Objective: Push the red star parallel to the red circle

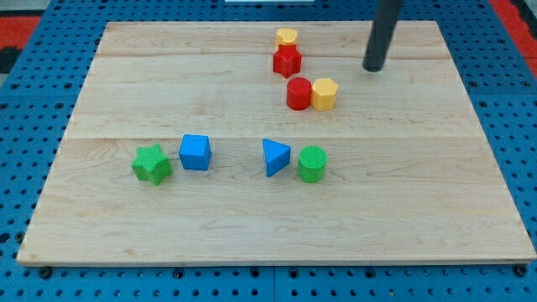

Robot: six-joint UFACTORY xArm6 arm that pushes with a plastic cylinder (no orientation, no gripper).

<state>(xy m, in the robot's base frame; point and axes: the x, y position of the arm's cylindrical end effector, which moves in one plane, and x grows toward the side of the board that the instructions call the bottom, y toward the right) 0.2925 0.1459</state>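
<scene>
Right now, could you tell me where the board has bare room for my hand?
The strip below the green star and green cylinder is bare. It is crowded around the red star and red circle, left of my tip.

Red star (287, 60), red circle (299, 93)

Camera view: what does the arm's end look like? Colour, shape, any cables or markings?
Only a straight dark rod shows, charcoal to black, round in section, smooth and matte, entering from the view's top. My tip ends blunt. No cables, markings or joints are visible; the arm itself is out of frame.
</scene>
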